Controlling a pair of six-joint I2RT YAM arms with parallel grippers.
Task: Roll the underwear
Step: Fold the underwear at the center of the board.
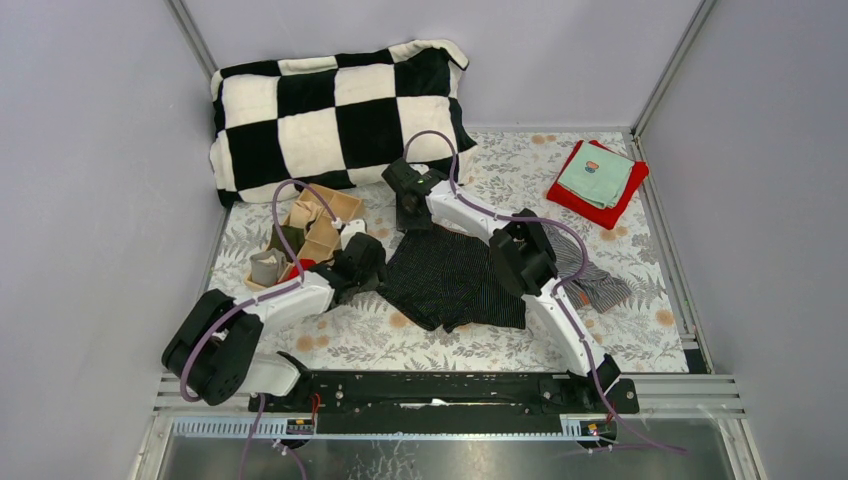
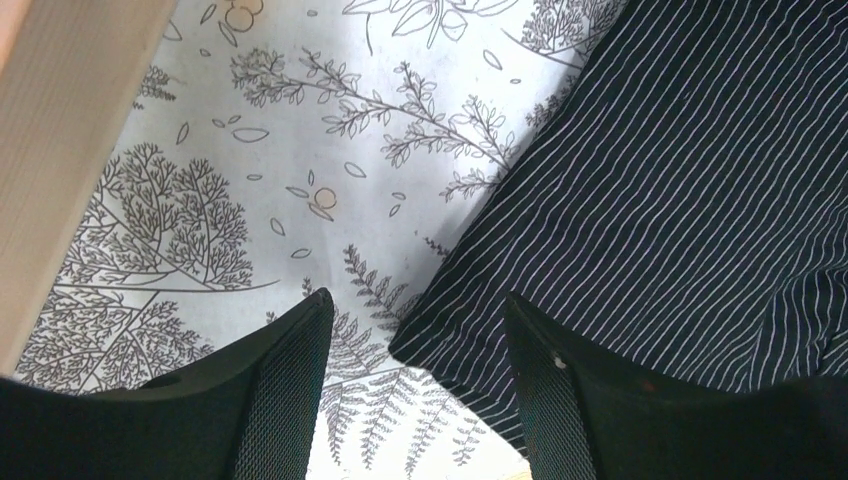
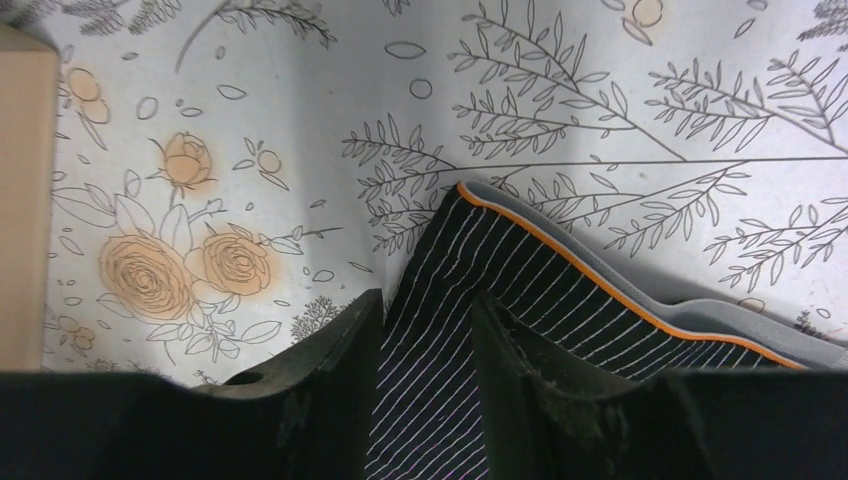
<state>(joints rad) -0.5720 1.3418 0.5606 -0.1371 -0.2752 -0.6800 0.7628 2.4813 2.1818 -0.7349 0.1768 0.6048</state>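
Note:
The black pinstriped underwear point(image 1: 455, 275) lies spread flat mid-table. My left gripper point(image 1: 368, 262) is open at its left edge; in the left wrist view point(image 2: 415, 300) a corner of the black cloth point(image 2: 680, 200) lies between the spread fingers. My right gripper point(image 1: 410, 215) is at the top-left corner; in the right wrist view point(image 3: 425, 297) its fingers are part open over the pinstriped cloth point(image 3: 500, 270) beside its grey, orange-edged waistband point(image 3: 700, 310). The grey striped underwear point(image 1: 595, 280) lies crumpled at the right, partly hidden under the right arm.
A black-and-white checkered pillow point(image 1: 335, 115) lies at the back. A wooden divider box point(image 1: 305, 235) with rolled cloths sits left of the left gripper; its edge shows in the left wrist view point(image 2: 70, 130). A red cloth point(image 1: 585, 195) under a teal cloth point(image 1: 597, 175) lies back right.

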